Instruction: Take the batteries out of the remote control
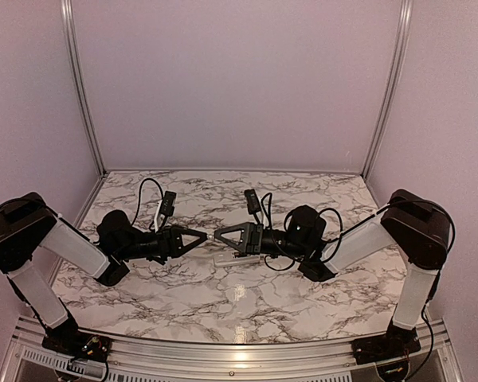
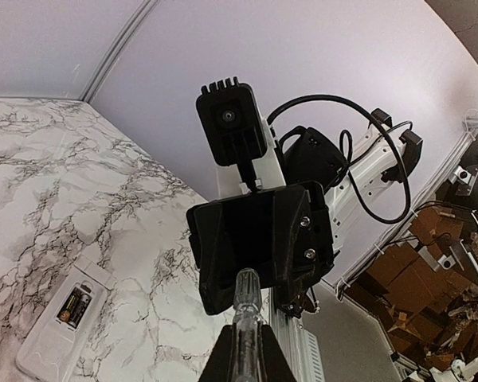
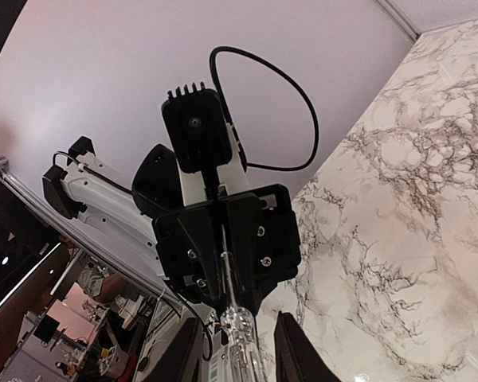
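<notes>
The white remote control (image 2: 40,350) lies back-up on the marble table, its compartment open. The two batteries (image 2: 73,306) sit side by side inside it. In the top view the remote (image 1: 229,259) lies just below my right gripper. My left gripper (image 2: 247,338) is shut on a screwdriver (image 2: 247,318) with a clear handle and a thin metal shaft, held level above the table. My right gripper (image 3: 239,342) faces it tip to tip; its fingers (image 3: 295,350) stand apart on either side of the clear handle (image 3: 240,342). In the top view the grippers (image 1: 209,237) (image 1: 217,236) meet at the table's middle.
The marble table (image 1: 247,302) is walled by plain panels with aluminium posts (image 1: 80,87) at the back corners. A metal rail (image 1: 223,350) runs along the near edge. Loose black cables (image 1: 147,191) loop over both wrists. Clutter and boxes (image 2: 414,270) lie beyond the table's side.
</notes>
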You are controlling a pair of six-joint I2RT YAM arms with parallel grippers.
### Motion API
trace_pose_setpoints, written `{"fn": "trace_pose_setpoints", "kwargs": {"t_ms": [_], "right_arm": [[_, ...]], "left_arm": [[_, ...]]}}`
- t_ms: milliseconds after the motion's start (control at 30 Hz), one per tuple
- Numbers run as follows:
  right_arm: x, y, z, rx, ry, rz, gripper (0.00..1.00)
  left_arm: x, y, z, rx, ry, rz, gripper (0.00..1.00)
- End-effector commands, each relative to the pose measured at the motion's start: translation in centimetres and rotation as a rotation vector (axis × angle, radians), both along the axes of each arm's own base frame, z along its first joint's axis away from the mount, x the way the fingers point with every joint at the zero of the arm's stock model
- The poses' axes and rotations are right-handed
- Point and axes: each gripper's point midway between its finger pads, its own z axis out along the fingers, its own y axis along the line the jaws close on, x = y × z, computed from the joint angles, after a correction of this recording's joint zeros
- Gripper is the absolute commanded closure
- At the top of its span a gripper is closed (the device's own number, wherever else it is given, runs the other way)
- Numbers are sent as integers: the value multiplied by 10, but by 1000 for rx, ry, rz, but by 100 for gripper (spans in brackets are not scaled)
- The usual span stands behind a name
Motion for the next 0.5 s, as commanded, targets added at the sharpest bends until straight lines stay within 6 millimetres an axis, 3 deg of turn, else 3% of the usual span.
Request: {"fn": "trace_pose_setpoints", "kwargs": {"t_ms": [0, 233, 467], "right_arm": [[-9, 11, 11, 16, -33, 44, 69], [-8, 12, 6, -2, -28, 42, 67], [-6, 14, 4, -14, -27, 37, 56]], "left_arm": [[4, 11, 32, -96, -124, 72, 100], [4, 13, 33, -102, -126, 78, 100], [-2, 15, 38, -126, -131, 61, 100]]}}
